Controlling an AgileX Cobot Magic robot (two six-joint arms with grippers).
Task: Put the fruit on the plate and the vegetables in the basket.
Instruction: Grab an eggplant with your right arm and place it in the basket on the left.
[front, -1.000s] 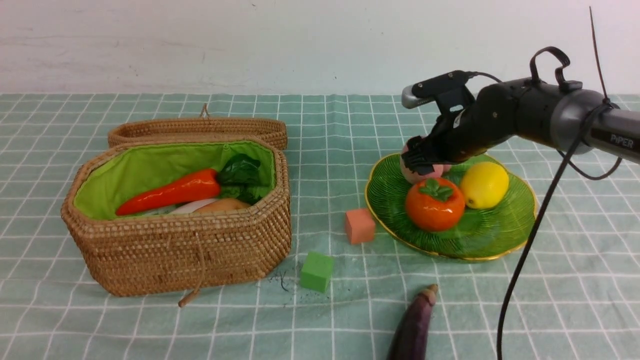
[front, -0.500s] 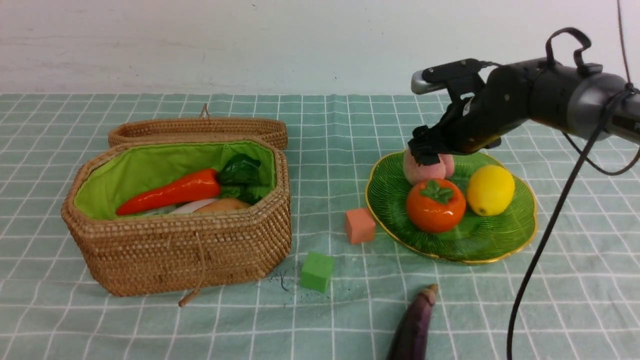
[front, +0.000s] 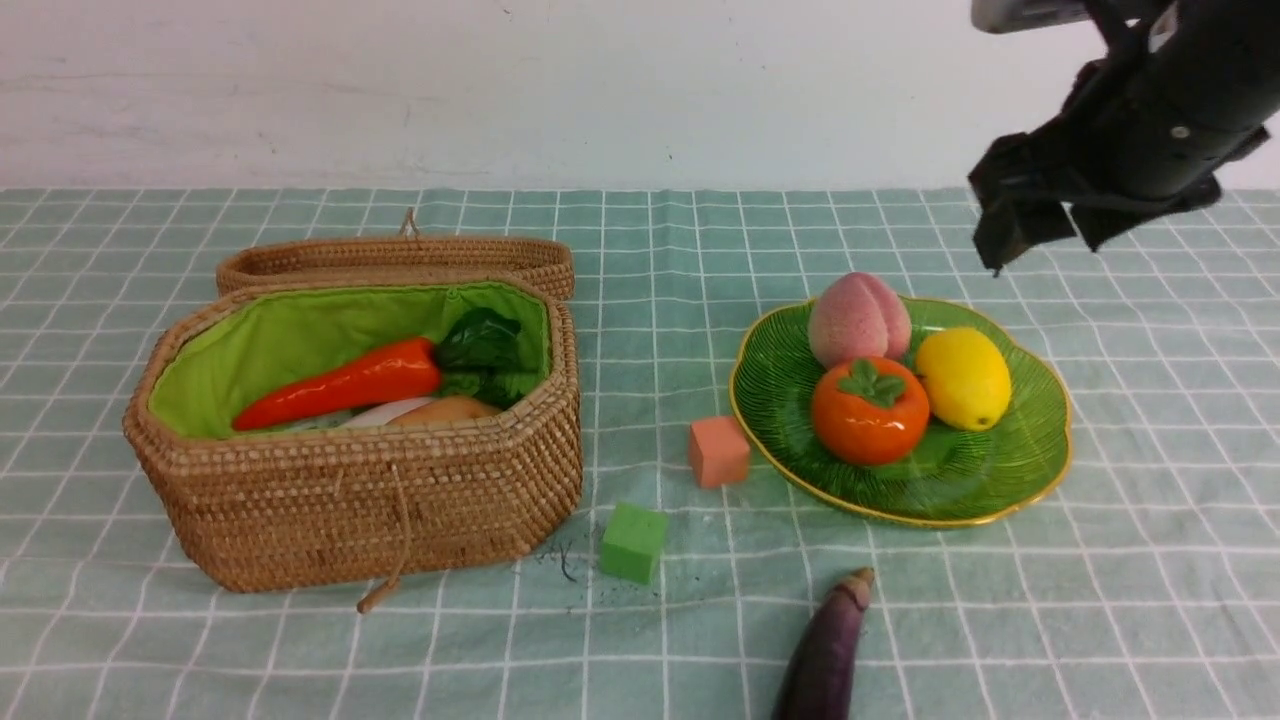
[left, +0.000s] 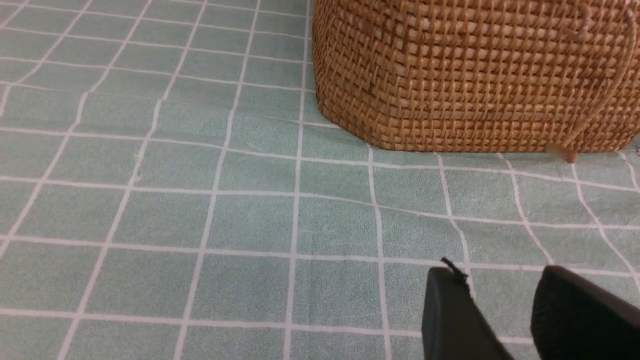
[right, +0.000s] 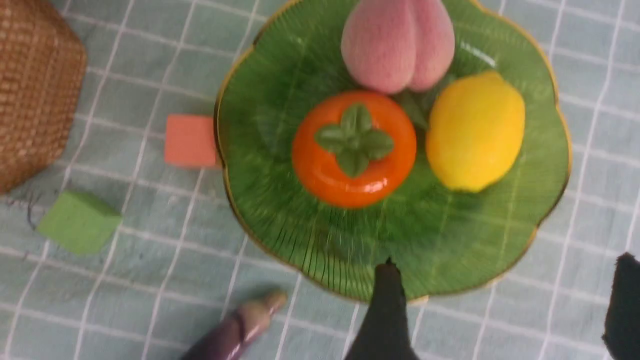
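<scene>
Fruit is gathered on the plate (front: 1010, 470): a fuzzy pink peach (front: 858, 319) at the back, a glossy orange persimmon (front: 868, 410) with a green calyx in front of it, and a smooth yellow lemon (front: 964, 378) touching the persimmon's right side. The plate is translucent green glass, ribbed like a leaf, with a scalloped gold rim.

Vegetables are split. A red chili pepper beside a dark green vegetable lies in the basket (front: 360, 500) over a white radish (front: 375, 412) and a tan potato (front: 445, 409); the purple eggplant (front: 828, 655) lies on the checked cloth (front: 1150, 600) in front of the plate. The basket is octagonal woven wicker, lined in bright green, its lid (front: 400, 258) folded back behind it.

An orange cube (front: 719, 451) sits just beside the plate's left rim, and a green cube (front: 634, 542) lies nearer the basket.

From the front, only the right gripper (front: 1040, 232) is seen, raised above and to the right of the plate, its jaws spread and empty. The basket's contents are seen only from the front. The left gripper (left: 500, 320) is seen only by its own wrist camera, low over the cloth near the basket's wall, jaws slightly parted with nothing between them.
</scene>
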